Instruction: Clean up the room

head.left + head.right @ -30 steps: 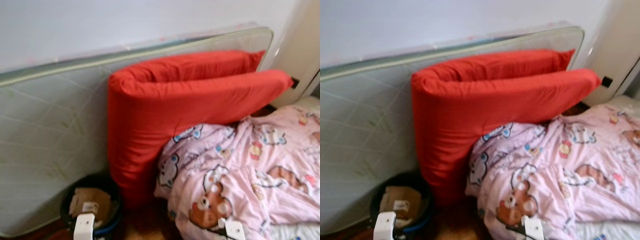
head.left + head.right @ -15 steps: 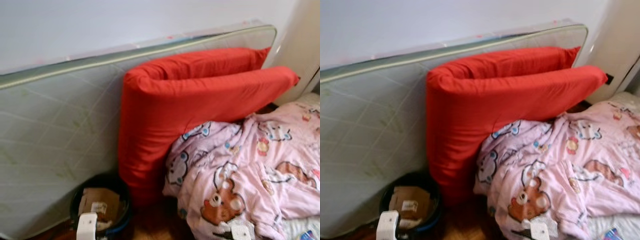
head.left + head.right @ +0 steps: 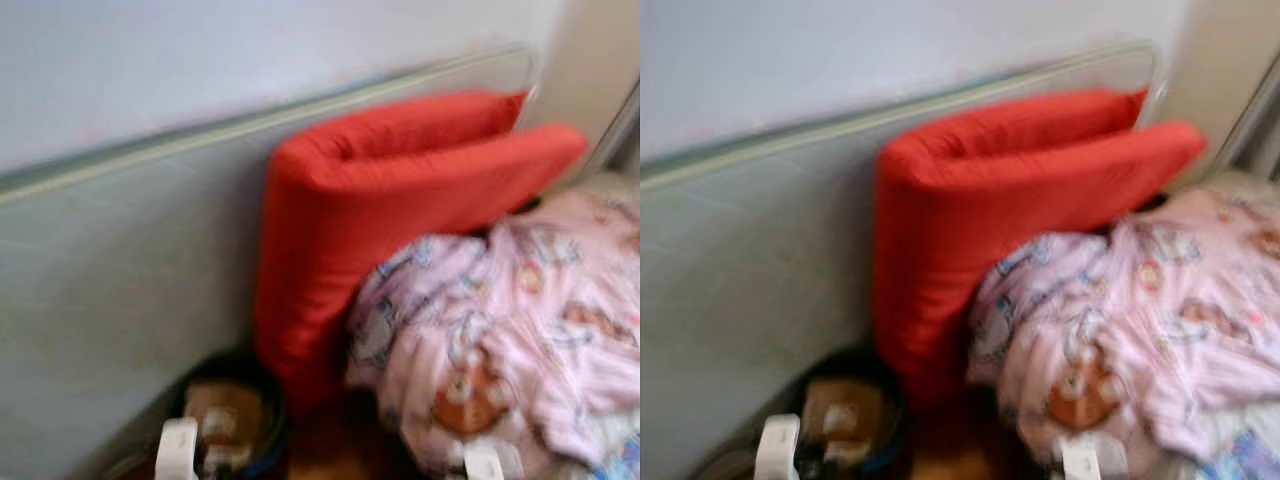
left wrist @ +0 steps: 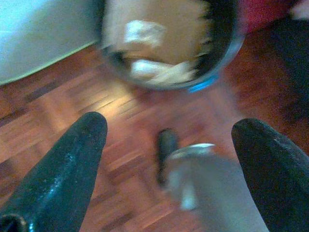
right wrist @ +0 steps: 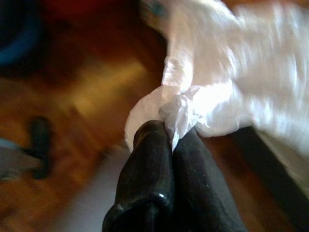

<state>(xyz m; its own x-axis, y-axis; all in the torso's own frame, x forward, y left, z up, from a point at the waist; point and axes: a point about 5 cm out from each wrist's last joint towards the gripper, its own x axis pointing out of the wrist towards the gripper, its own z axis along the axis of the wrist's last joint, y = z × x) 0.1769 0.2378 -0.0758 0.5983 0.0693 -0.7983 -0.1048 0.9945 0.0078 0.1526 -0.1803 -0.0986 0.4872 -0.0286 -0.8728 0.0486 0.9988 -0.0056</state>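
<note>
The right gripper (image 5: 169, 130) is pinching a white plastic bag (image 5: 217, 96), presumably for the near-left waste bin (image 3: 230, 420); the left gripper (image 4: 169, 145) is hanging wide open.

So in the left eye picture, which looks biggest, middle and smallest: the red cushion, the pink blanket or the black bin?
1 and 2. Red cushion and pink blanket look about equal; the blanket runs off the picture's edge, so no ranking.
3. Black bin, plainly smallest.

One mattress (image 3: 110, 270). One red cushion (image 3: 380, 210), folded. One pink quilt (image 3: 510, 330). One bin (image 3: 235, 420) holding cardboard (image 4: 159, 29). One white plastic bag (image 5: 217, 92). Two grippers: left (image 4: 169, 159), right (image 5: 169, 140).
</note>
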